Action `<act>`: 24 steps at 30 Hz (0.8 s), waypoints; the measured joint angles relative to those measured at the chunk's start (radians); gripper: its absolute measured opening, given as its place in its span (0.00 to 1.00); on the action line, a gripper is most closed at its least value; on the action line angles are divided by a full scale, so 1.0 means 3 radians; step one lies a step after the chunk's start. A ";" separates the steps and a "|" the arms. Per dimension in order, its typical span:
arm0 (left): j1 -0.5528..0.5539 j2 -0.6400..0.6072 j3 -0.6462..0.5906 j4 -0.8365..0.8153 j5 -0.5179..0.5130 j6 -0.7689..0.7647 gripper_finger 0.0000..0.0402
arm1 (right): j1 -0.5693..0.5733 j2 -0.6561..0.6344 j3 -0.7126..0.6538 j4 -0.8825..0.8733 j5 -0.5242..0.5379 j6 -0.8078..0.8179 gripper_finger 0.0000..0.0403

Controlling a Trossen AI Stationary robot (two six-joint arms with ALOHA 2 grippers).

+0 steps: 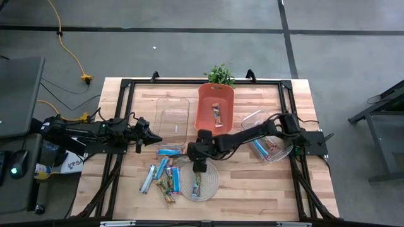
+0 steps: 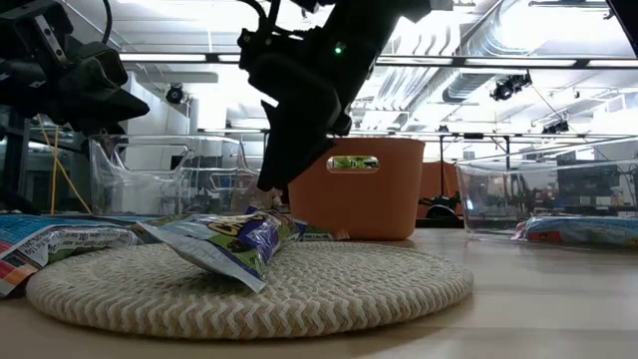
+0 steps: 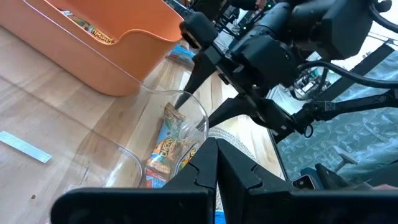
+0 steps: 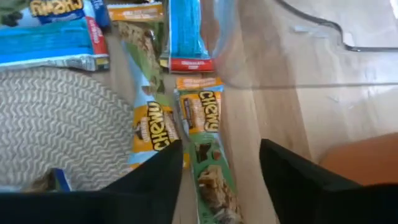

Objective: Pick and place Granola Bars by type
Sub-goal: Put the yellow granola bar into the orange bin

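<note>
A wooden table [image 1: 252, 189] seen from above holds a loose scatter of granola bars [image 1: 165, 176] near its front edge, in light blue and green wrappers. The right gripper [image 1: 199, 166] reaches across to hang just over the far edge of a round woven mat [image 1: 211, 183], fingers spread apart and gripping nothing. One green-wrapped bar [image 2: 224, 244] lies on the mat, tilted, just below those fingers. Its wrist camera looks down on two more green Chewy bars [image 4: 208, 134] lying side by side on the wood beside the mat. Behind stand an orange bin [image 1: 216, 106] with one bar inside, an empty clear tub [image 1: 173, 115], and a clear container [image 1: 273, 146] at the right holding blue bars. The left gripper [image 1: 151, 139] waits near the clear tub, fingers pressed together and empty. This looks like the moment between placings: the right gripper appears to be coming down for a green bar. The next move likely calls for lining up over a loose green bar without nudging its neighbours.
</note>
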 joint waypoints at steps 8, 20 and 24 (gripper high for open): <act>0.0001 0.0001 0.0000 0.0000 0.0000 0.0000 0.00 | -0.0050 -0.0018 -0.0138 0.0037 -0.0150 -0.0140 0.57; 0.0000 0.0000 0.0001 0.0001 0.0014 0.0000 0.00 | -0.0009 -0.0005 -0.0150 0.0040 -0.0072 -0.0113 0.55; 0.0001 0.0000 0.0001 0.0000 0.0017 0.0000 0.00 | 0.0037 0.0001 -0.0150 0.0040 -0.0008 -0.0102 0.55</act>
